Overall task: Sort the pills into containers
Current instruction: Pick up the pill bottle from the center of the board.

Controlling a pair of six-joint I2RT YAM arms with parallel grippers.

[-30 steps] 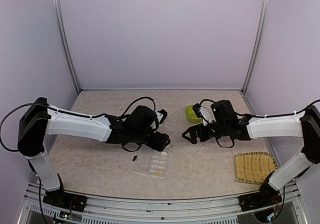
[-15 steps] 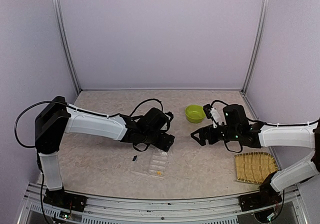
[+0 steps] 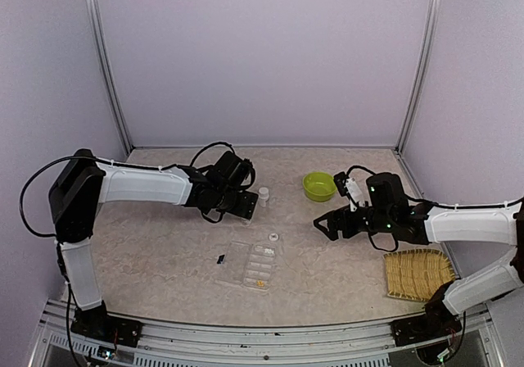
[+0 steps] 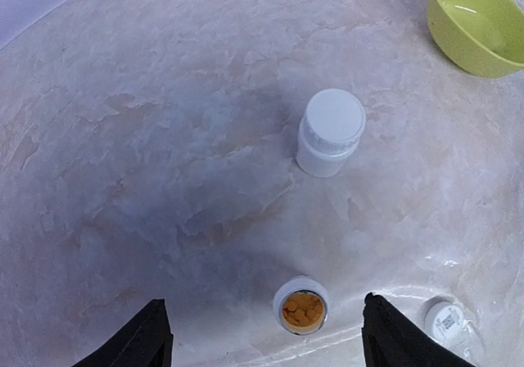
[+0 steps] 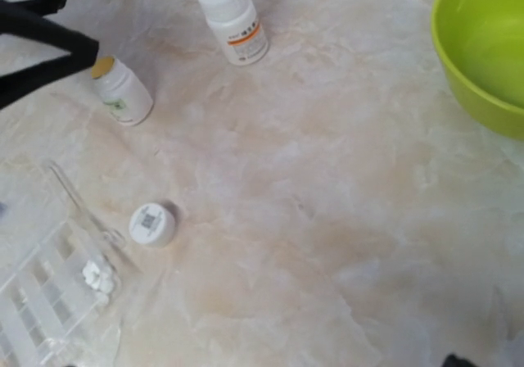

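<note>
The containers are the compartments of a clear pill box [image 3: 248, 267] near the table's front. Yellowish pills [image 3: 259, 284] lie in its nearest compartment, and pale pills [image 5: 100, 275] in one close to a loose white cap [image 5: 152, 224]. A small dark piece [image 3: 220, 259] lies at the left edge of the box's open lid. My left gripper [image 4: 264, 322] is open, straddling an uncapped white bottle [image 4: 300, 310] of orange pills without touching it. A capped white bottle [image 4: 330, 132] stands beyond. My right gripper [image 3: 322, 225] hovers open right of the box, holding nothing.
A lime-green bowl [image 3: 318, 187] sits behind the right gripper. A woven bamboo mat [image 3: 419, 273] lies at the front right. The loose cap [image 3: 273, 237] rests just past the box's far corner. Metal posts and walls enclose the table.
My left gripper has pulled back and left from over the pill box to the bottles, uncovering the capped bottle and the cap. The right arm shifted right earlier and now holds still.
</note>
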